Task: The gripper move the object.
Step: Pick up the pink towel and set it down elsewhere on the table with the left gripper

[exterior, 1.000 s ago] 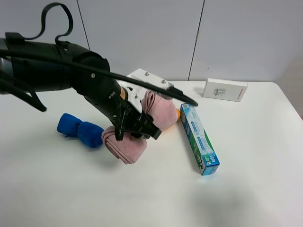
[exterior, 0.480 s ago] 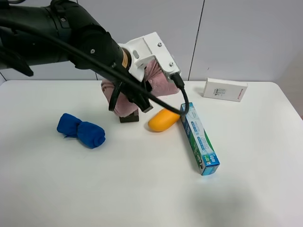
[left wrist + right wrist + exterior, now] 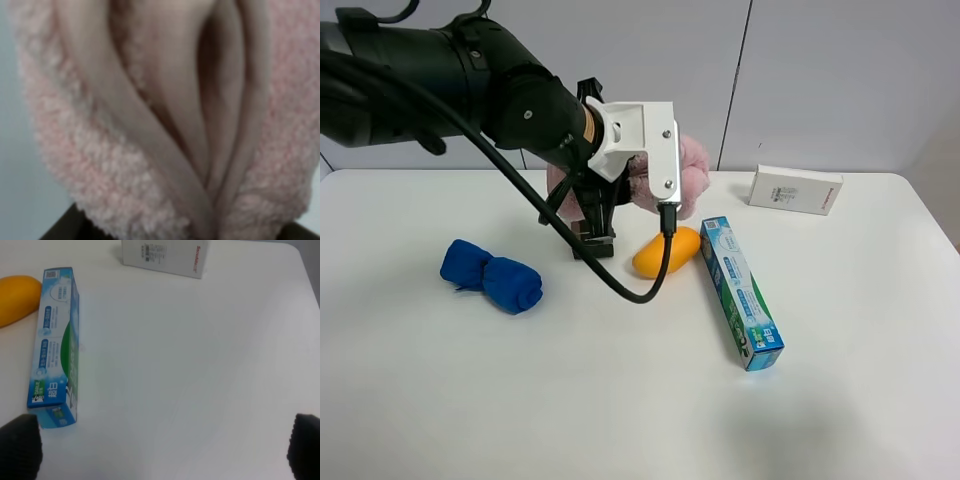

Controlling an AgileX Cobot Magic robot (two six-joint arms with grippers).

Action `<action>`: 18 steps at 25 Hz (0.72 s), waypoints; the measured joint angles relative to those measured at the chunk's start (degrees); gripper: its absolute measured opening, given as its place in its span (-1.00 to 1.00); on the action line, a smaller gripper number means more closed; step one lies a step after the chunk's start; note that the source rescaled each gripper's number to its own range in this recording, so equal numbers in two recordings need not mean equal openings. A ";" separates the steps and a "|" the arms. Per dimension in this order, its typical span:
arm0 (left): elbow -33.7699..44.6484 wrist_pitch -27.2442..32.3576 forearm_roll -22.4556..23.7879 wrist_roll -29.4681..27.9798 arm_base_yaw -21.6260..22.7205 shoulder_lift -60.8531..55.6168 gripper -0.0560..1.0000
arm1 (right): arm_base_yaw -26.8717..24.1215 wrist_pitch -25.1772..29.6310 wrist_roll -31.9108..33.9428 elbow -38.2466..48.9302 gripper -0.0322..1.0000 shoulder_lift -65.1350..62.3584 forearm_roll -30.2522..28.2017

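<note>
Holding the pink towel (image 3: 690, 172) clear above the counter (image 3: 620, 400), my left hand (image 3: 615, 185) pinches it tight; soft, light and squashy, I judge it grips best across the middle, not the fluffy ends.

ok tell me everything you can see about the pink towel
The pink towel looks like fluffy fleece, rolled so that smoother inner folds run between fuzzy outer layers. It is clamped in the left gripper, whose white body hides its middle, so pink ends bulge out on both sides. It seems to hang clear of the table, towards the back; nothing but the gripper appears to touch it.
</note>
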 joint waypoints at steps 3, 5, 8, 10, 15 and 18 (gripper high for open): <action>-0.43 -1.02 -0.07 0.43 1.64 1.65 -0.89 | 0.00 0.00 0.00 0.00 1.00 0.00 0.00; -1.96 -1.17 -0.25 1.08 2.30 3.10 -0.89 | 0.00 0.00 0.00 0.00 1.00 0.00 0.00; -6.34 -1.38 -0.64 2.94 2.36 5.89 -0.89 | 0.00 0.00 0.00 0.00 1.00 0.00 0.00; -10.48 -1.68 -0.92 4.00 2.36 8.58 -0.89 | 0.00 0.00 0.00 0.00 1.00 0.00 0.00; -21.26 -1.81 -1.86 4.60 2.38 16.50 -0.89 | 0.00 0.00 0.00 0.00 1.00 0.00 0.00; -27.76 -1.92 -4.73 4.81 3.09 21.01 -0.89 | 0.00 0.00 0.00 0.00 1.00 0.00 0.00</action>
